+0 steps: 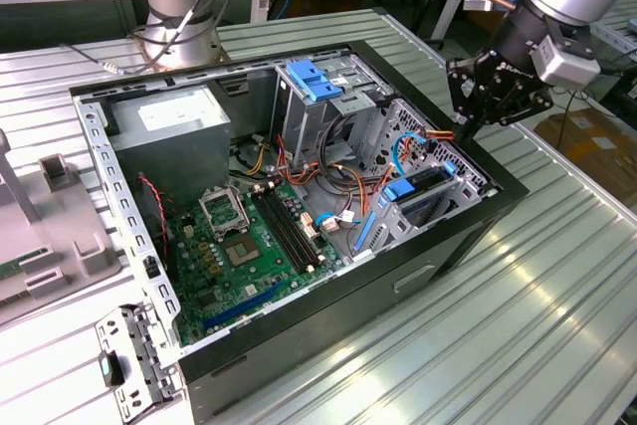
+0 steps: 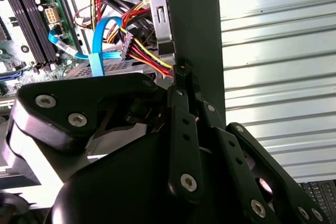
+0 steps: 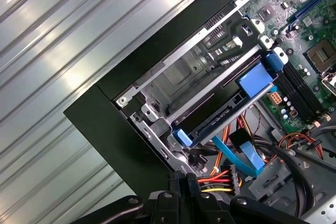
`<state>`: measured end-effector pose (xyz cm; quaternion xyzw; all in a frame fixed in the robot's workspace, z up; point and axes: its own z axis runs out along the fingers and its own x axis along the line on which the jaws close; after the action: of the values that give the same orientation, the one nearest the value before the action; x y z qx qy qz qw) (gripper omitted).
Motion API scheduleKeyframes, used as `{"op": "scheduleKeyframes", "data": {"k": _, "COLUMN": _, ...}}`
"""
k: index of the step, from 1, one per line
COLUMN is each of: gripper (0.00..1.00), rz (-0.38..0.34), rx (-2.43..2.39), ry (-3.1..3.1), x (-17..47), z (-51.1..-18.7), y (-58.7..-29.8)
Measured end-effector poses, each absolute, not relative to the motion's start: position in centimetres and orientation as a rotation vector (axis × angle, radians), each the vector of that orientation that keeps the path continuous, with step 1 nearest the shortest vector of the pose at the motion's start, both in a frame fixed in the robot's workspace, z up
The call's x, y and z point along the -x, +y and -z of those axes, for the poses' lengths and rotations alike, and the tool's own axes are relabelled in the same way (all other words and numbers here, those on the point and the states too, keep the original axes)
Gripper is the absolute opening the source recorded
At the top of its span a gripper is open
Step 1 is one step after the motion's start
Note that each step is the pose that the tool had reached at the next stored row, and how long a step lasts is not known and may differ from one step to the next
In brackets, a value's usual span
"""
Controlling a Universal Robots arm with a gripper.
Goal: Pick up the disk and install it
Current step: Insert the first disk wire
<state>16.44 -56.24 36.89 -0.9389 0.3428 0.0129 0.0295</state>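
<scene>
Ribbed metal tabletop point(image 1: 557, 286) is holding up an open computer case point(image 1: 299, 335). Inside it, the disk point(image 3: 218, 116) with its blue rails is sitting in its slot in the grey cage near the case's front wall, so the putting-in part looks nearly or fully done. Over that wall the gripper point(image 1: 468, 126) is hanging with its fingers nearly closed, holding some bright wires. Other bright wires point(image 2: 144, 51) are lying just beside it.

open above case point(image 1: 299, 345) | cables point(image 1: 348, 181) crowd drive cage point(image 1: 438, 196)
</scene>
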Motion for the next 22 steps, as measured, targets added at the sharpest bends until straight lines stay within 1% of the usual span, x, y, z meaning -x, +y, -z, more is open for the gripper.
{"op": "scheduleKeyframes", "data": {"k": 22, "gripper": 0.17, "rz": -0.040, "rx": 2.894, "ry": 1.060, "x": -12.8, "z": -36.2, "y": -57.3}}
